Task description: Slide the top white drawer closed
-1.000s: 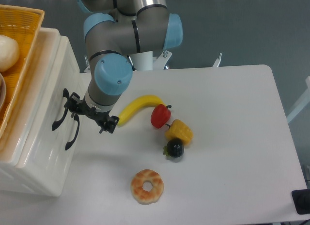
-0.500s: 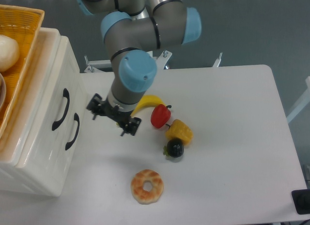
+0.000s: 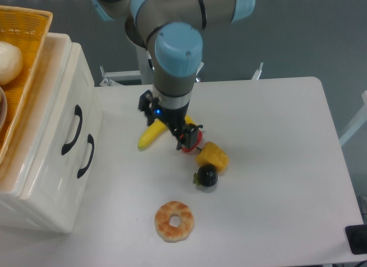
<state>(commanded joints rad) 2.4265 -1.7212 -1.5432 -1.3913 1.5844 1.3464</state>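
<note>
Gripper (image 3: 170, 124): over the mid tabletop, above the banana and red pepper, well apart from the cabinet; nothing seen held; fingers dark and overlapping the fruit, so cannot tell whether parted or together.
Arm (image 3: 173, 54): grey links with light-blue joint caps, reaching down from the top edge of view.
Banana (image 3: 148, 137): yellow, lying on the tabletop, middle hidden under the gripper.
Red pepper (image 3: 192, 142): just below the gripper, partly covered by it, touching or nearly touching the yellow pepper.
Yellow pepper (image 3: 213, 156): right of and below the red one.
Dark round fruit (image 3: 206, 177): just below the yellow pepper.
Donut (image 3: 174, 221): glazed ring, alone near the front edge of the tabletop (image 3: 275, 163).
Top white drawer (image 3: 70, 120): upper of two in the white cabinet (image 3: 40, 204) at left; front looks flush with the cabinet face, black curved handle beside it on the lower drawer (image 3: 87, 157) with matching handle.
Yellow wicker basket (image 3: 26, 26): on the cabinet top, holding a pale round item (image 3: 8, 61).
</note>
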